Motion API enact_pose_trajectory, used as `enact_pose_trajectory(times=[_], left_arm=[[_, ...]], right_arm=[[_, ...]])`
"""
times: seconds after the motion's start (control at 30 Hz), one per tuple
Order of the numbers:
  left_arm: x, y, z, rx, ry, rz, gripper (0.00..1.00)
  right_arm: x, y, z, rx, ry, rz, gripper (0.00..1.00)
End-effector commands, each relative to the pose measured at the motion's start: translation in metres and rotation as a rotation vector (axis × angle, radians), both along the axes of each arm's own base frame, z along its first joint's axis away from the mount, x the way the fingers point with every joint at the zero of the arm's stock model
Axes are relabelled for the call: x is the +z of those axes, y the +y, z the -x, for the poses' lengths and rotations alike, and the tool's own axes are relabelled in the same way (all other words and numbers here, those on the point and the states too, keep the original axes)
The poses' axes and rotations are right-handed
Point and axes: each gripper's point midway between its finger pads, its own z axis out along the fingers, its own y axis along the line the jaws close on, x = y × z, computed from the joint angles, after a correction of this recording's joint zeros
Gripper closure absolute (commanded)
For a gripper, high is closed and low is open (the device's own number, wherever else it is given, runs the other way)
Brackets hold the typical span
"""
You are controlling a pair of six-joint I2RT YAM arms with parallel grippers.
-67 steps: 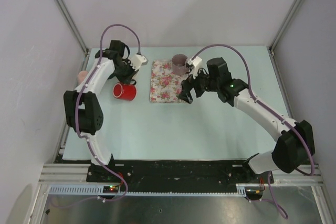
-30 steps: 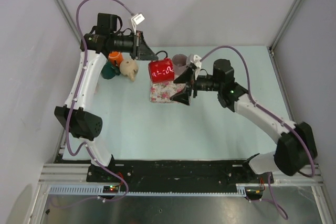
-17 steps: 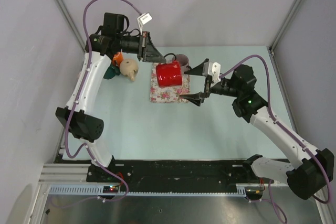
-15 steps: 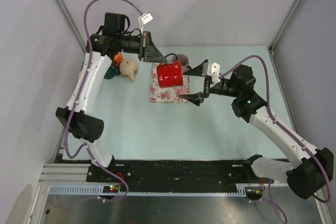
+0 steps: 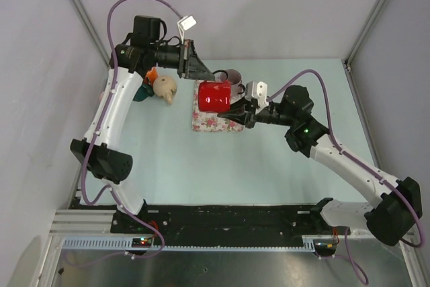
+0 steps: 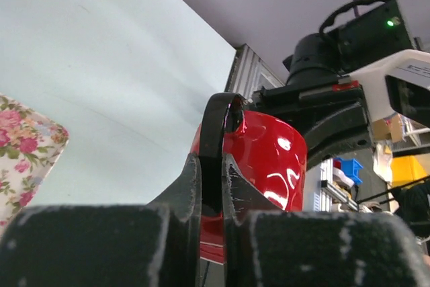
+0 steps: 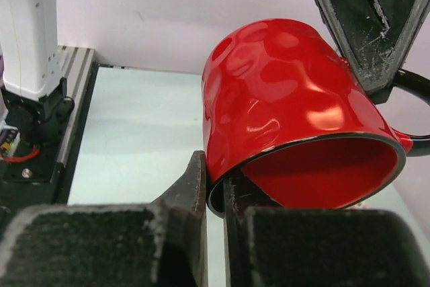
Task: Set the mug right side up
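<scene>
1. Task object. The red mug is held in the air over the far half of the floral cloth. It is not upright. In the right wrist view I see it tilted on its side, with the open mouth turned toward that camera and the base pointing away.

2. Left claw. It reaches in from beyond the far left corner of the cloth. In the left wrist view I see both fingers clamped on the mug's black handle, with the handle loop standing up between them.

3. Right claw. It comes in from the right edge of the cloth. In the right wrist view I see its fingers pinched on the lower part of the mug's rim, one outside the wall and one inside the mouth.

4. Other items. A grey-brown mug stands on the far right corner of the cloth. A beige teapot-like figure sits left of the cloth.
</scene>
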Motion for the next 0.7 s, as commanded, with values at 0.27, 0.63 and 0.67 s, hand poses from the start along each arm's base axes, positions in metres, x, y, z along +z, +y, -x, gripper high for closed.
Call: enact_pose_trajectory(times=[0.27, 0.63, 0.67], left_arm=[[-0.021, 0.051, -0.084, 0.381, -0.342, -0.279, 0.09], [-0.042, 0.172, -0.146, 0.815, -0.468, -0.703, 0.0], [-0.049, 0.177, -0.143, 0.814, -0.463, -0.732, 0.0]], right_arm=[[-0.042, 0.005, -0.048, -0.372, 0.655, -0.008, 1.0], [-0.117, -0.014, -0.154, -1.03, 1.032, 0.222, 1.0], [-0.133, -0.013, -0.163, -1.069, 1.049, 0.279, 1.0]])
